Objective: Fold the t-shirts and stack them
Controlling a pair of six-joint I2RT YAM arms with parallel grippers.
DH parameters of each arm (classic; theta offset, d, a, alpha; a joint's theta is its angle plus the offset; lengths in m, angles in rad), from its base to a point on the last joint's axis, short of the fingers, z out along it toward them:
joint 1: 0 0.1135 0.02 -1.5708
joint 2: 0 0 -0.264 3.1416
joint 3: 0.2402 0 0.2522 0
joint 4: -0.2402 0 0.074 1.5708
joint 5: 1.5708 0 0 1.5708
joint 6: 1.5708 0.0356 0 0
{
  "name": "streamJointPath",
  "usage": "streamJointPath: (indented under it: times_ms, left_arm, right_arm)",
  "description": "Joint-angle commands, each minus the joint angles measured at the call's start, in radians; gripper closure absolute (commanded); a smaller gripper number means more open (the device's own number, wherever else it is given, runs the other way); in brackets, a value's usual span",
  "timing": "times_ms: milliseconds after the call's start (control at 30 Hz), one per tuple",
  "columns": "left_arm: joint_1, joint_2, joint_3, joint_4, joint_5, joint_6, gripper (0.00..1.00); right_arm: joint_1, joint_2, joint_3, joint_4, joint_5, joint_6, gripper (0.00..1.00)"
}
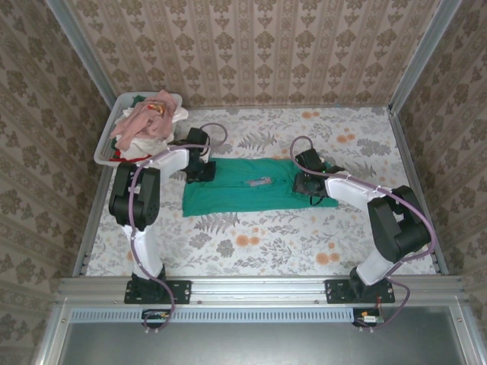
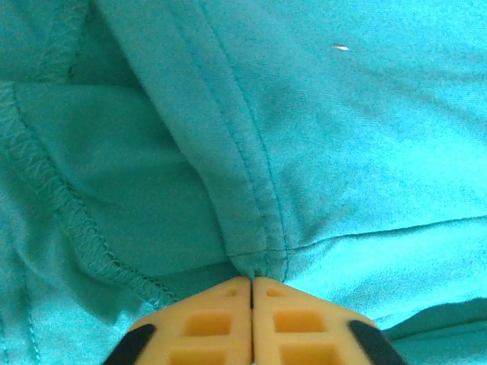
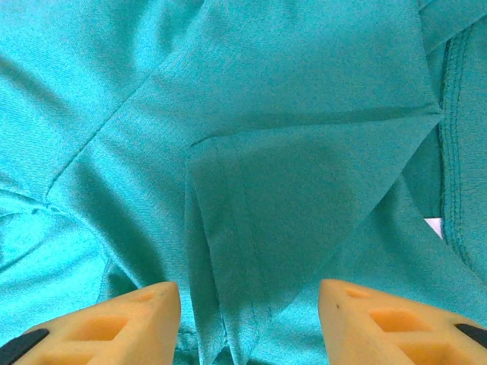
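Top external view: the teal t-shirt (image 1: 251,194) lies flat across the middle of the floral counter (image 1: 266,243), its long axis running left to right between my two arms. My left gripper (image 1: 202,171) sits at the shirt's far left corner, closed tight on a pinch of seamed cloth. My right gripper (image 1: 308,182) rests at the opposite end, jaws apart astride a loose fold, gripping nothing. The tub (image 1: 106,137), heaped with other shirts (image 1: 148,122), stands just beyond my left arm, clear of the folding, I judge.
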Motion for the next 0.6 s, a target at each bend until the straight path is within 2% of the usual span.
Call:
streamJointPath:
  times_ms: [0, 400, 567]
  left_arm:
    - [0.016, -0.021, -0.015, -0.002, 0.036, -0.005, 1.00]
    - [0.099, -0.259, -0.095, -0.008, 0.037, 0.010, 1.00]
    - [0.102, -0.248, -0.157, 0.013, 0.045, 0.045, 1.00]
  right_arm:
    - [-0.006, -0.020, -0.011, -0.009, 0.022, -0.002, 0.47]
    - [-0.002, -0.094, 0.000, -0.034, 0.021, -0.007, 0.44]
    - [0.007, -0.041, 0.024, -0.031, 0.010, -0.005, 0.41]
